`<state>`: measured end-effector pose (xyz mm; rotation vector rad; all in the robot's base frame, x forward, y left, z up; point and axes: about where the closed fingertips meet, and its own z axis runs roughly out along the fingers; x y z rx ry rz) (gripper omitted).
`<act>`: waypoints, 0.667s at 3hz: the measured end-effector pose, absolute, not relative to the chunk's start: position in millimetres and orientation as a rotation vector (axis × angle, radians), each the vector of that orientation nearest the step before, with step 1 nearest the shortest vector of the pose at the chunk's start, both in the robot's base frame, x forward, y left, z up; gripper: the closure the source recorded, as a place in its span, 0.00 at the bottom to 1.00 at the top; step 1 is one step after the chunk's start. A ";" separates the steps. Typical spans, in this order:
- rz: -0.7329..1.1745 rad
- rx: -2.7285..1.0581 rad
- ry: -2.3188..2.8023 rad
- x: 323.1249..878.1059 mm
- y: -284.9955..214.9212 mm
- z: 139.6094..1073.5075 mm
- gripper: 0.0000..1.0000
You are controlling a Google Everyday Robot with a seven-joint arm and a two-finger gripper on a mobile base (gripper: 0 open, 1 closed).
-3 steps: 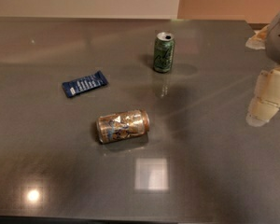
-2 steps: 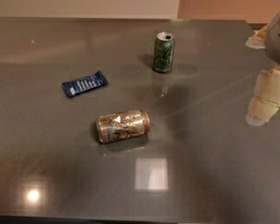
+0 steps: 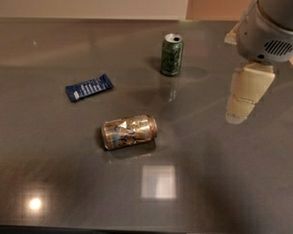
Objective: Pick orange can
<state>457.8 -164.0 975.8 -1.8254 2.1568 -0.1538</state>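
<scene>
Orange can [image 3: 129, 131] lies on its side at frame centre; gripper [image 3: 239, 112] hangs at right, well apart, spread open

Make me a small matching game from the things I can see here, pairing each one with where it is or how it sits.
Things:
1. orange can
2. green can
3. blue packet
4. gripper

Places or states:
A. at the right, apart from both cans
B. lies flat, farthest left
C. stands upright, toward the back
D. lies on its side, near the middle

Pairs: 1-D, 2-C, 3-B, 4-A
</scene>
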 end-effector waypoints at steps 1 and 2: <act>-0.172 -1.895 2.125 472.1 -129.7 967.4 0.00; -0.171 -1.973 2.075 482.9 -93.3 957.1 0.00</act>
